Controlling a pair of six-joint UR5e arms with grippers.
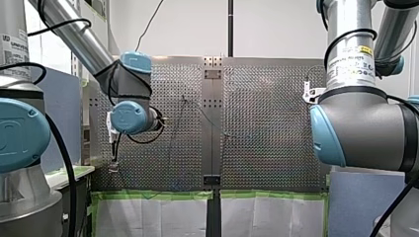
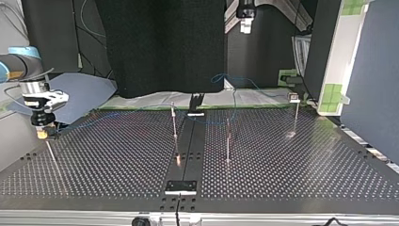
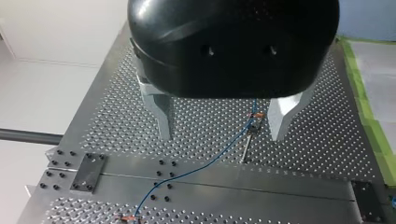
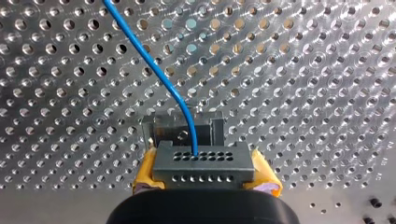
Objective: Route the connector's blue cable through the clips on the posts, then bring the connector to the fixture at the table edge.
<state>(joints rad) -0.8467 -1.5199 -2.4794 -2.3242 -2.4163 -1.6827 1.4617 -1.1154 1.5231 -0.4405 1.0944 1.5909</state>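
Observation:
My right gripper (image 4: 205,171) is shut on the grey connector (image 4: 203,159), which sits between its yellow pads (image 4: 145,170). The connector sits just above a small metal fixture (image 4: 161,125) on the perforated plate. The blue cable (image 4: 154,65) leaves the connector's top and runs away across the plate. In the top view my right gripper (image 2: 43,133) is low at the table's left edge. From there the cable (image 2: 117,114) passes the thin posts (image 2: 174,123) (image 2: 228,139). My left gripper (image 3: 223,133) hangs open high over a clipped post (image 3: 254,117).
A third post with a clip (image 2: 295,110) stands at the top view's right. A dark centre rail (image 2: 188,141) splits the perforated table, with brackets at both ends. Green-taped sheets lie beyond the table's far edge (image 2: 155,100).

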